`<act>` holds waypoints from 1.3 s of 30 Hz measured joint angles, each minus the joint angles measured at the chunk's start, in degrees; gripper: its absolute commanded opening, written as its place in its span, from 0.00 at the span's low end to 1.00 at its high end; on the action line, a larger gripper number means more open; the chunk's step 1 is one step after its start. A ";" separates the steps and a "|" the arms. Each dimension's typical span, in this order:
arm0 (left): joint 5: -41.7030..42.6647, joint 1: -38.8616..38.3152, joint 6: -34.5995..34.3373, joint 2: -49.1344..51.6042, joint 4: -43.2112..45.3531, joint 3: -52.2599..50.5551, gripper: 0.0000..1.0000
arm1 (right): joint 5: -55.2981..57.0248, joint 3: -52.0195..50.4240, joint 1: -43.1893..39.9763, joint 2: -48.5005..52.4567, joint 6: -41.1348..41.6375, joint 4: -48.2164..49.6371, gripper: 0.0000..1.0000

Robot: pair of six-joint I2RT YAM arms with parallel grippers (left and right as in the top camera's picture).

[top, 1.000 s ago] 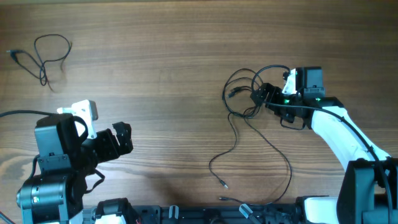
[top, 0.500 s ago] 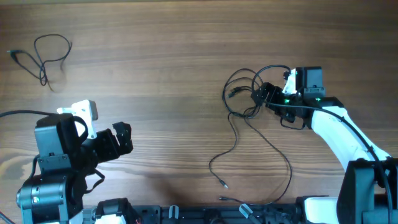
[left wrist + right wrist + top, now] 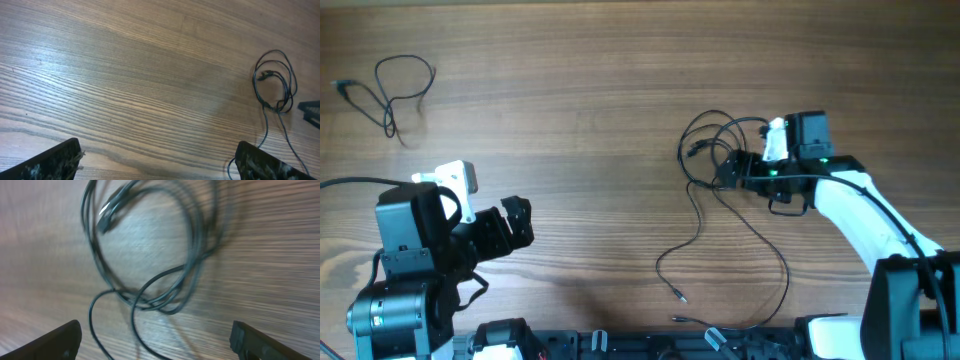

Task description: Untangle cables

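Approach step. Right tool (image 3: 157,337) wide open, empty; cables (image 3: 165,305) just ahead. Left tool (image 3: 160,160) open, empty. Next: pinch single strand, pull apart.

The right arm (image 3: 860,205) stretches forward from the near right, its white forearm angled inward and the right gripper (image 3: 732,172) pointing left, jaws spread wide. The left arm (image 3: 410,250) sits folded near left, with the left gripper (image 3: 523,222) fully parted and aimed right.
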 measured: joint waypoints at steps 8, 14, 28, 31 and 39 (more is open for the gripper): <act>-0.02 0.00 0.00 0.00 0.00 0.00 1.00 | 3.32 0.00 9.70 6.67 -6.36 -0.68 0.09; -0.02 0.00 0.00 0.00 0.11 0.00 1.00 | 5.86 2.71 9.44 7.39 -5.95 -12.83 0.04; -0.02 0.00 0.00 0.00 0.00 0.00 1.00 | -5.29 20.33 8.55 -11.63 -2.05 -10.19 0.04; -0.02 0.00 0.00 0.00 0.00 0.00 1.00 | -6.10 20.33 8.55 -11.63 1.25 -10.19 0.04; -0.02 0.00 0.00 0.00 0.00 0.00 1.00 | -6.82 20.33 8.55 -11.63 7.87 -10.97 0.04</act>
